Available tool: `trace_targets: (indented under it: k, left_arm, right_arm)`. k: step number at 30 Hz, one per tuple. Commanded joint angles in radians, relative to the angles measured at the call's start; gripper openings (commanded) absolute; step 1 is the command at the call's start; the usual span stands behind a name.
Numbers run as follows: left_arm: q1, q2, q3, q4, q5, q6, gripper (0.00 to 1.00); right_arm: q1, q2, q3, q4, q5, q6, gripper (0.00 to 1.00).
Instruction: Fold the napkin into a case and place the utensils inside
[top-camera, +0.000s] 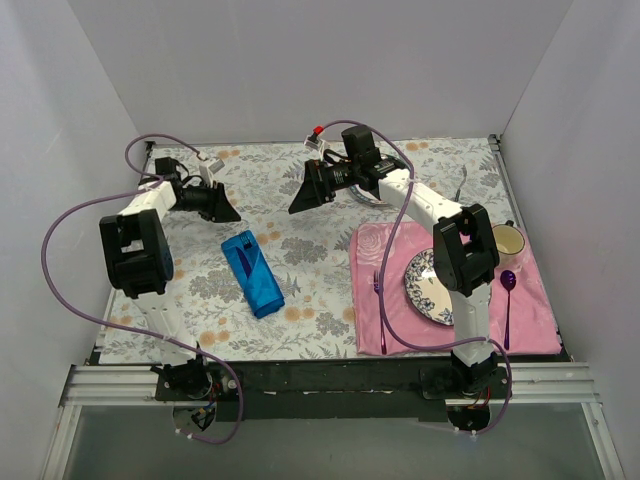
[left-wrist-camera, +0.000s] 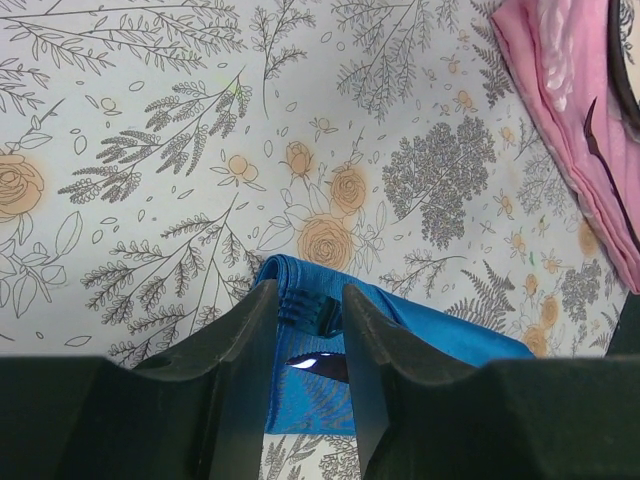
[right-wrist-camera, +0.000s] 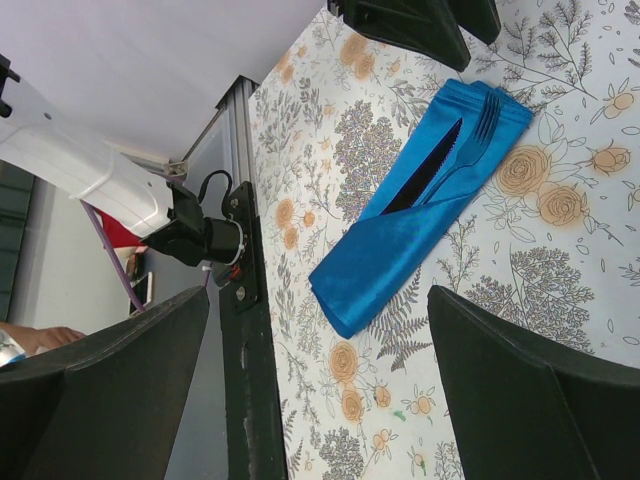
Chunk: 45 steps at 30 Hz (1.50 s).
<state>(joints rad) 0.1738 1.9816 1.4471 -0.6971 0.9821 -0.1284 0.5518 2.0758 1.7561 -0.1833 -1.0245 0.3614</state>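
Blue case (top-camera: 252, 272) left of centre on the table (top-camera: 300, 330), slanting far-left to near-right, fork (right-wrist-camera: 475, 140) and knife (right-wrist-camera: 425, 180) inside. Nearer: left tool (top-camera: 218, 205), just beyond its far end, parted; right tool (top-camera: 305, 195) farther, wide apart.

Fork (right-wrist-camera: 487, 118) and knife (right-wrist-camera: 425, 180) handles are hidden inside the case (right-wrist-camera: 390, 250). Left wrist view: fingers (left-wrist-camera: 215, 390) of the left gripper (left-wrist-camera: 310, 300) cover the case's far end. Top view: fork and knife are small but visible.

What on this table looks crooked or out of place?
Only the blue napkin case: it lies slanted on the flowered tablecloth, apart from the pink placemat where the plate sits. The knife and fork poke from its open end. Nothing looks spilled or damaged.
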Motion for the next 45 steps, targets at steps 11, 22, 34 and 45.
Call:
trace_targets:
  k: [11,22,34,45]
  left_arm:
    - [-0.053,0.014,-0.03,-0.001,-0.066,0.05,0.32]
    - [-0.06,-0.001,-0.071,0.008,-0.097,0.056,0.32]
    - [-0.06,-0.006,-0.079,0.047,-0.123,0.023,0.33]
    - [-0.065,-0.018,-0.096,0.025,-0.103,0.027,0.23]
  right_arm:
    - [-0.003,-0.043,0.016,0.025,-0.023,-0.016,0.99]
    - [-0.006,-0.049,0.008,0.027,-0.026,-0.018,0.99]
    - [-0.007,-0.057,-0.001,0.027,-0.026,-0.021,0.99]
    - [-0.009,-0.057,-0.006,0.03,-0.029,-0.019,0.99]
